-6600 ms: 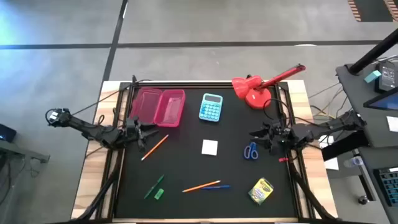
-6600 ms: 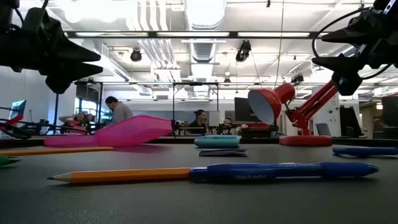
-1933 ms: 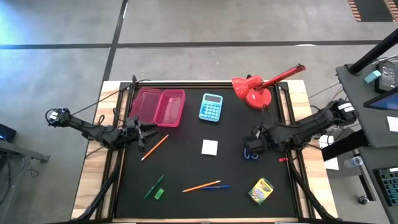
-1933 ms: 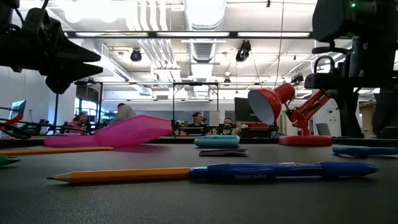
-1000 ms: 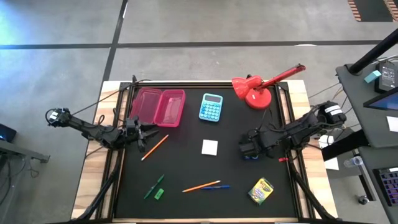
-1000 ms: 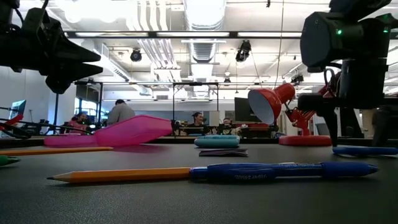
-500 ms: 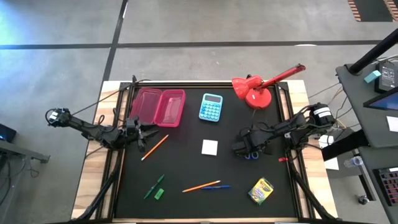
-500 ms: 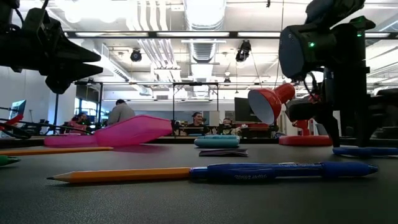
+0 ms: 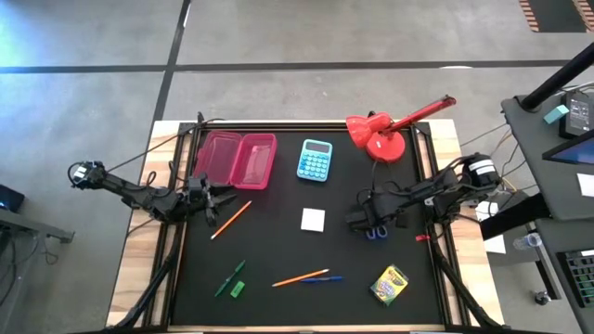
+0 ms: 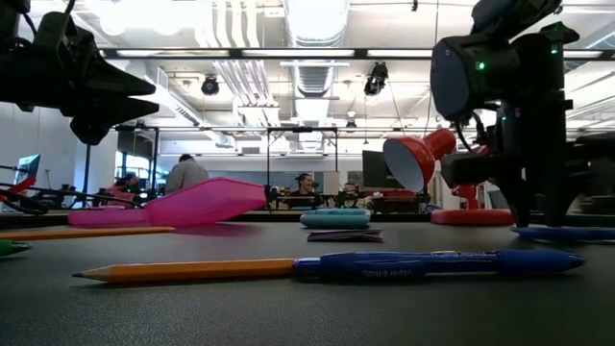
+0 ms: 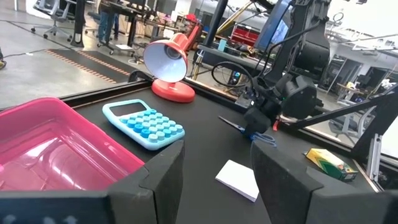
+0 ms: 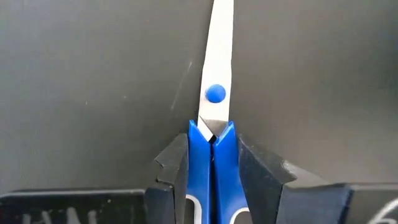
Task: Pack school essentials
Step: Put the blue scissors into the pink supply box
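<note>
Two dark fingers of the right gripper point(image 12: 212, 171) are clenched on the blue-handled scissors point(image 12: 213, 134), pressing both sides of the smooth plastic handles just below the blue pivot rivet; the pale tapered blade lies flat on the table ahead. We place this grip right of the white square pad point(image 9: 313, 219), on the matte black table point(image 9: 278, 250). The left gripper point(image 9: 215, 199) hangs with fingers spread near the translucent pink case point(image 9: 237, 159), which stands open. We note a light-blue calculator point(image 9: 316, 159) with rounded keys, and a glossy red desk lamp point(image 9: 385, 130) by the far edge. Toward the near edge lie an orange pencil point(image 10: 187, 272) beside a blue pen point(image 10: 437, 264), whose barrel print we cannot read, and a yellow-green crayon box point(image 9: 389, 284). Beyond the table stands an open workshop with ceiling ducts and people point(image 10: 187, 174) at desks.
</note>
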Robot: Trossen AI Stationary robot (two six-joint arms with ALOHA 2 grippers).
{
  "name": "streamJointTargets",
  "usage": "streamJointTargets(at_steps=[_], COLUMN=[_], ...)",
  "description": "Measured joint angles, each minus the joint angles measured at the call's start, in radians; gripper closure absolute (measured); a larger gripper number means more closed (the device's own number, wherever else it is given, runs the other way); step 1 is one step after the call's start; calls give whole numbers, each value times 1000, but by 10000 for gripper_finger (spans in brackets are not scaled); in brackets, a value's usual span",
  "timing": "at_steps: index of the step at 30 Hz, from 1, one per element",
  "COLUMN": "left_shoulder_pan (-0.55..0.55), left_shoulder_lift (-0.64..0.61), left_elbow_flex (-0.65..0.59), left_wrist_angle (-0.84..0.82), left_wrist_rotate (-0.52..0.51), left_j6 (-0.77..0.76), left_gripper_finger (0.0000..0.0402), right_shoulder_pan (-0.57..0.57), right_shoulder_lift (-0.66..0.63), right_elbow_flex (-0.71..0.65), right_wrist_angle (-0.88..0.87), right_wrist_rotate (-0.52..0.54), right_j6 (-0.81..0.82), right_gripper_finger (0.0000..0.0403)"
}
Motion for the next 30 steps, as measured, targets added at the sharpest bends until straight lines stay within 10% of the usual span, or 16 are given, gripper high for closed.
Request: streamJointTargets(at_steps=[20, 30], left_shoulder_pan=[0, 0], left_shoulder_lift=[0, 20], left_elbow_flex=[0, 0], left_wrist_angle=[43, 136], left_wrist_rotate=[-38, 100], left_j6=[-9, -152], left_gripper_finger=[233, 233], right_shoulder_pan=[5, 5], right_shoulder_lift=[-71, -76], right_elbow_flex=[-2, -2], right_wrist_angle=[-12, -17], right_wrist_rotate=[32, 35], right_j6=[-103, -103], right_gripper_finger=[340, 273])
